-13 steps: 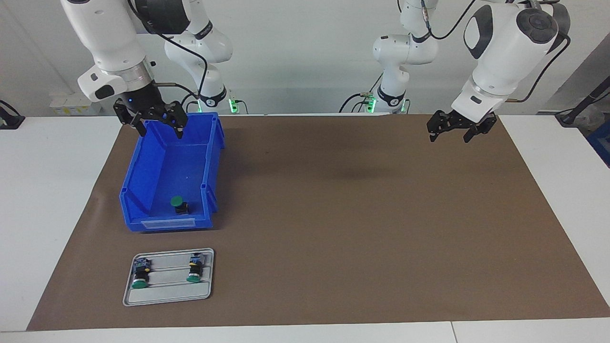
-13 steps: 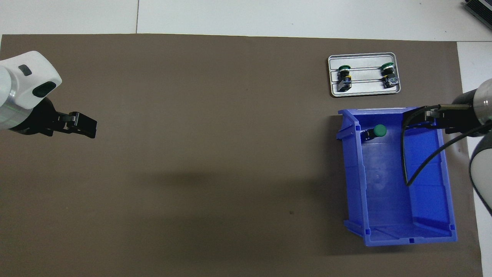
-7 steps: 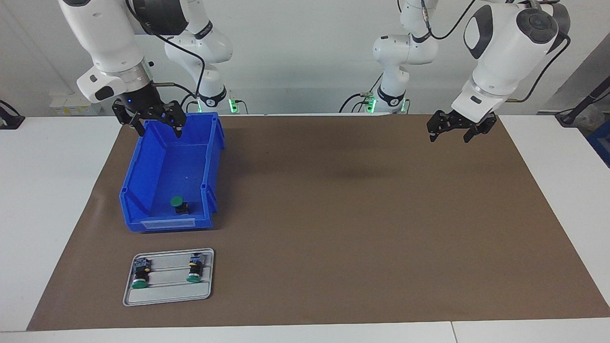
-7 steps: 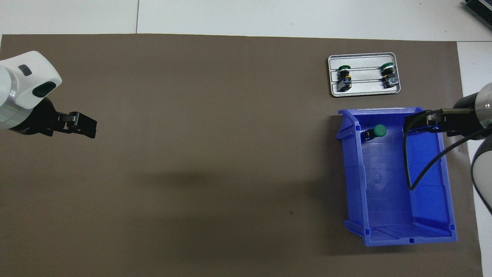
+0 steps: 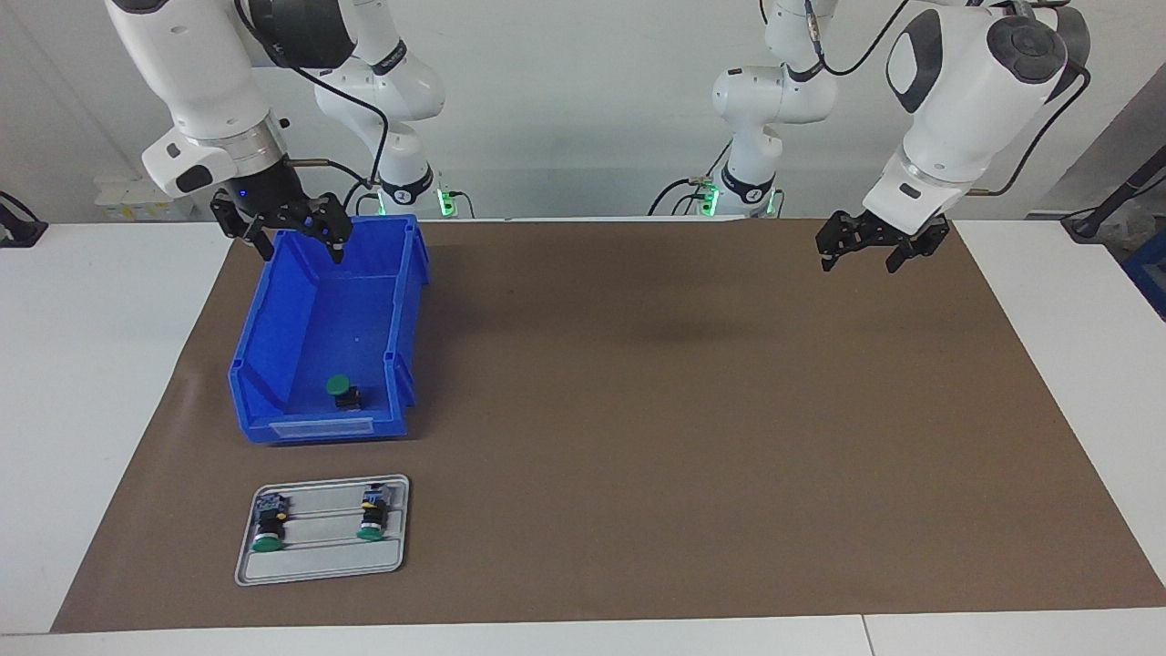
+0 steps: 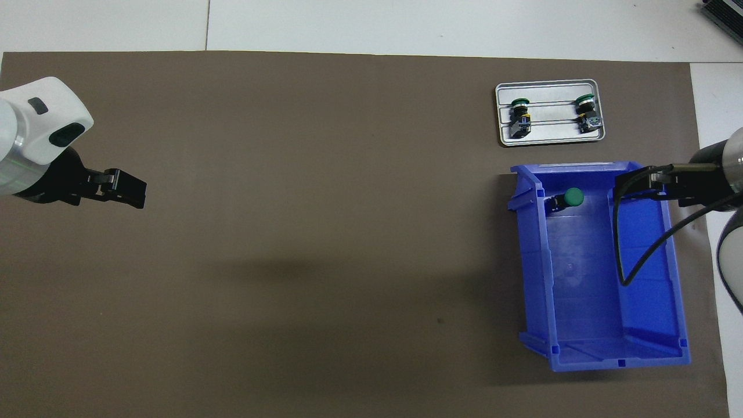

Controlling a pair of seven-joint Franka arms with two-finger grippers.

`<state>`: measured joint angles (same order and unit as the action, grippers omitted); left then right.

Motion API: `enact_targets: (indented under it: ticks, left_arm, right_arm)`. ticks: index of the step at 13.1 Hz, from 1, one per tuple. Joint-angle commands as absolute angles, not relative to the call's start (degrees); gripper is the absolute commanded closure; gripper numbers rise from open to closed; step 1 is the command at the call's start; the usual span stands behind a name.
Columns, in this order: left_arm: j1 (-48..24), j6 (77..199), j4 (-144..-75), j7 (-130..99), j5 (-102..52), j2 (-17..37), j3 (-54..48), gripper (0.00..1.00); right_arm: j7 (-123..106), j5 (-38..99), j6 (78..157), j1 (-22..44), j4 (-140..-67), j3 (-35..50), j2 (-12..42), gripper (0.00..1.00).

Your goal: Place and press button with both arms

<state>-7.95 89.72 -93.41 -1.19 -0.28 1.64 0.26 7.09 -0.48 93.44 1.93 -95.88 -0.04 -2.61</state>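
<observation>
A green-capped button [image 5: 341, 390] [image 6: 572, 198] lies in the blue bin [image 5: 264, 319] [image 6: 673, 278], at the bin's end farthest from the robots. My right gripper [image 5: 298, 246] [image 6: 630, 184] hangs open and holds nothing. It is over the bin's end farthest from the robots, well above the button. My left gripper [image 5: 862, 260] [image 6: 125, 188] waits open and holds nothing, raised over the brown mat at the left arm's end of the table.
A grey tray [image 5: 319, 565] [image 6: 551, 136] lies on the mat just farther from the robots than the bin. It holds two more green-capped buttons [image 5: 267, 527] [image 5: 372, 517]. The brown mat [image 5: 638, 410] covers most of the white table.
The right gripper has drifted a little toward the right arm's end of the table. The left arm and the buttons have not moved.
</observation>
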Motion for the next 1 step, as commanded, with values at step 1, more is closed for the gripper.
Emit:
enact_targets:
  ticks: [1]
  left_arm:
    - [-7.65,90.79,-95.45,-0.97,0.53,-0.09,0.09,0.00]
  right_arm:
    - [6.42,0.35,93.43,1.93,-97.29,-0.44,-4.04,0.00]
